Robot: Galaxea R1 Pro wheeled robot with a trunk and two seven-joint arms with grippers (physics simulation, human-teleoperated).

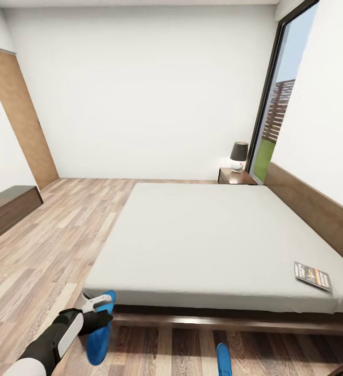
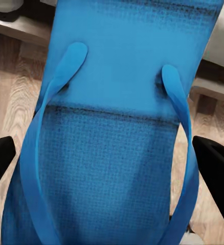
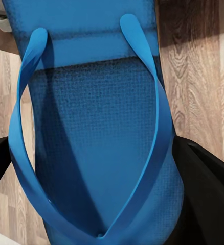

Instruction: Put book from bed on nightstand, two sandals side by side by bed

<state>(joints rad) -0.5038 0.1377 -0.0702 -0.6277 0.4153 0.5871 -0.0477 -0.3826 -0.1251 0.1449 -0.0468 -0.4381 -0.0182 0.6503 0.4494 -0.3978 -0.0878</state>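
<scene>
White walls and plank floor (image 1: 61, 235) surround the bed (image 1: 213, 240), where the book (image 1: 312, 275) lies near the headboard. At the bed's foot, the left gripper (image 1: 102, 318) has its fingers (image 2: 0, 158) clamped on one sandal (image 1: 98, 339). The right gripper's fingers (image 3: 204, 194) clamp the other sandal (image 3: 102, 138). A nightstand (image 1: 236, 176) carries a lamp (image 1: 238, 155).

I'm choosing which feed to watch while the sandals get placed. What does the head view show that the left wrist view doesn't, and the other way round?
Head view: the bed, the book near its headboard side, a nightstand, and a second sandal.

Left wrist view: the held sandal's straps close up, between the claw's dark fingers.

Both: the left claw holding a blue sandal above the wood floor.
</scene>
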